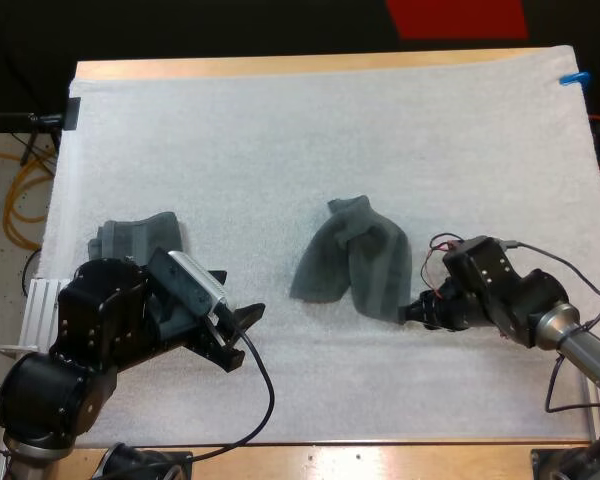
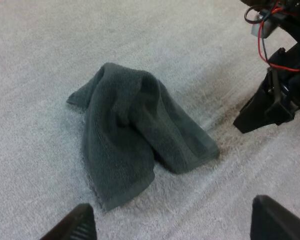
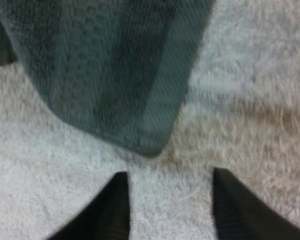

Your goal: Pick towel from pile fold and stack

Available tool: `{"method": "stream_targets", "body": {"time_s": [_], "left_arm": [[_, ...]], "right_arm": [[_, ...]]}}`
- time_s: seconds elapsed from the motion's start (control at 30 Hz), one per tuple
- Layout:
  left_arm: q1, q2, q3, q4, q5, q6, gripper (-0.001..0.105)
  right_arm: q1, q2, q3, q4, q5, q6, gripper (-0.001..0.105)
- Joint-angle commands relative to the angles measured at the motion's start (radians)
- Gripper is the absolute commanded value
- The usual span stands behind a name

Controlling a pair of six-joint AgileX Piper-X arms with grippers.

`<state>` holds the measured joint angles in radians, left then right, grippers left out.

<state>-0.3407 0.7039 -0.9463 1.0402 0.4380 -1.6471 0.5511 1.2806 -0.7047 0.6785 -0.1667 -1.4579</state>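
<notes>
The crumpled towel [image 1: 352, 262] lies mid-frame on the surface [image 1: 280, 150], its lower-right corner just ahead of the spread right end effector [image 1: 404, 312]; the left end effector [image 1: 248, 335], also spread, stands farther off at lower left.

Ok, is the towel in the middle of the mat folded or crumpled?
Crumpled. The middle towel lies in a loose hump with two uneven flaps, edges not lined up. The right gripper is open beside its corner.
</notes>
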Motion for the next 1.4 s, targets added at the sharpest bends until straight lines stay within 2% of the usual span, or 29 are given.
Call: {"method": "stream_targets", "body": {"time_s": [0.0,0.13,0.2,0.4,0.53,0.7,0.9,0.97,1.03,1.07,1.13,1.2,1.37], "left_arm": [[-0.005,-0.004,-0.001,-0.008,0.007,-0.002,0.062],[-0.005,-0.002,-0.001,-0.008,0.007,-0.002,0.062],[-0.005,-0.002,-0.001,-0.008,0.007,-0.002,0.062],[-0.005,-0.002,-0.001,-0.008,0.007,-0.005,0.062],[-0.005,-0.002,-0.001,-0.008,0.007,-0.005,0.062],[-0.005,-0.002,-0.001,-0.006,0.007,-0.005,0.062],[-0.005,-0.002,-0.001,-0.006,0.007,-0.005,0.062],[-0.005,-0.002,-0.001,-0.006,0.007,-0.005,0.062],[-0.005,-0.002,-0.001,-0.006,0.007,-0.005,0.062],[-0.005,-0.002,-0.001,-0.006,0.007,-0.005,0.062],[-0.005,-0.002,-0.001,-0.006,0.007,-0.005,0.062],[-0.005,-0.002,-0.001,-0.006,0.007,-0.005,0.062],[-0.005,-0.002,-0.001,-0.006,0.007,-0.005,0.062]], "right_arm": [[0.002,-0.002,-0.002,-0.009,-0.014,-0.027,0.070],[0.002,0.023,-0.002,-0.037,-0.045,-0.048,0.058],[0.002,0.043,-0.002,-0.048,-0.048,-0.048,0.056],[0.009,0.132,-0.003,-0.105,-0.063,-0.048,0.056],[0.066,0.195,-0.025,-0.128,-0.059,-0.050,0.056],[0.119,0.276,-0.067,-0.127,0.047,-0.049,0.056],[0.115,0.360,-0.104,-0.111,0.084,-0.047,0.056],[0.115,0.374,-0.106,-0.111,0.084,-0.047,0.052],[0.115,0.379,-0.106,-0.111,0.092,-0.047,0.036],[0.115,0.378,-0.106,-0.111,0.105,-0.047,0.032],[0.115,0.378,-0.108,-0.111,0.145,-0.047,0.014],[0.115,0.378,-0.107,-0.111,0.182,-0.049,0.000],[0.116,0.378,-0.107,-0.110,0.204,-0.089,0.000]]}}
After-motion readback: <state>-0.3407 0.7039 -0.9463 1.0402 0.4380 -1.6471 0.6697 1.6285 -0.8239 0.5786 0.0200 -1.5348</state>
